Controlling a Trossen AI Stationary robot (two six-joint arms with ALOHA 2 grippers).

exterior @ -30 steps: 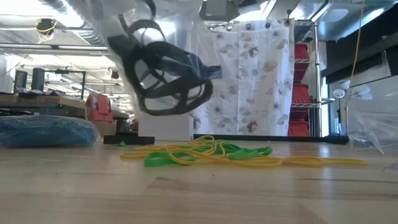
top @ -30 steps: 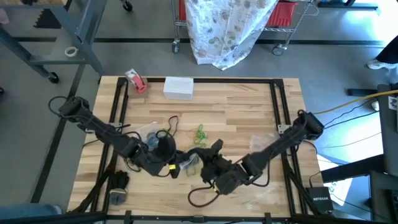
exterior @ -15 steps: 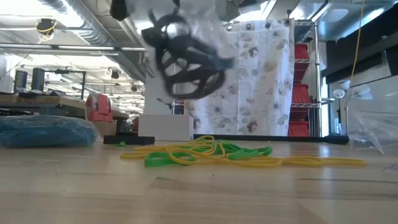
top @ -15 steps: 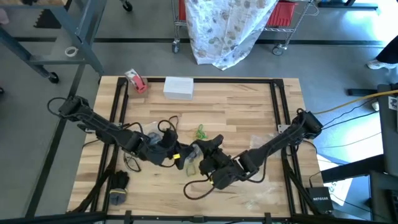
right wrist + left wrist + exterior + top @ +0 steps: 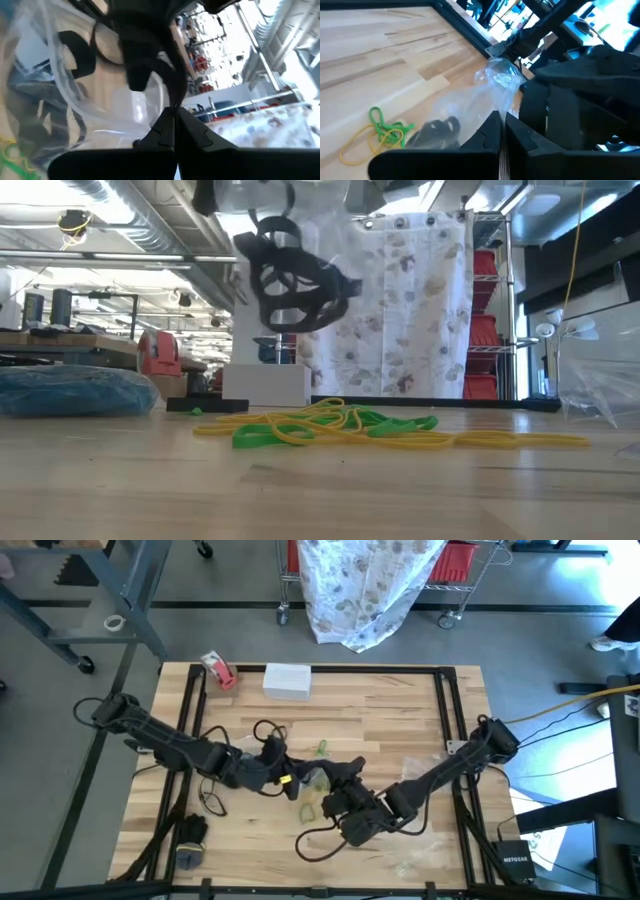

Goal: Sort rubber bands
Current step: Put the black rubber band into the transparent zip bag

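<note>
A clear plastic bag (image 5: 318, 250) with black rubber bands (image 5: 290, 285) in it hangs above the table's middle, between my two grippers. My left gripper (image 5: 288, 781) comes from the left and is shut on the bag. My right gripper (image 5: 340, 776) comes from the right and is shut on it too. A loose tangle of green and yellow rubber bands (image 5: 330, 425) lies on the wooden table (image 5: 380, 710) beneath and beyond the bag. The same tangle (image 5: 380, 132) shows in the left wrist view. My left gripper pinches a gathered fold of the bag's clear film (image 5: 506, 107) between its two shut fingers (image 5: 487, 135), nearly level, from the table's left. The bag is clear of the table, the black bands (image 5: 437, 132) sagging in it. My right gripper pinches the bag's film (image 5: 157, 102) between its shut fingers (image 5: 192, 131), nearly level, from the table's right. A black band's strand (image 5: 177, 82) runs up from the fingertips; whether it is caught too, I cannot tell. The bag is clear of the table.
A white box (image 5: 287, 680) and a red-and-white tape roll (image 5: 218, 670) stand at the far edge. A bag of blue bands (image 5: 70, 390) lies near the front left. More clear bags (image 5: 420, 765) lie on the right. A black band (image 5: 210, 802) lies left of the grippers.
My left gripper has gone up and toward the table's right and far side, still shut on the bag. The bag with the black bands has risen and swung with it, higher above the table than before. My right gripper has turned its wrist, staying about in place.
</note>
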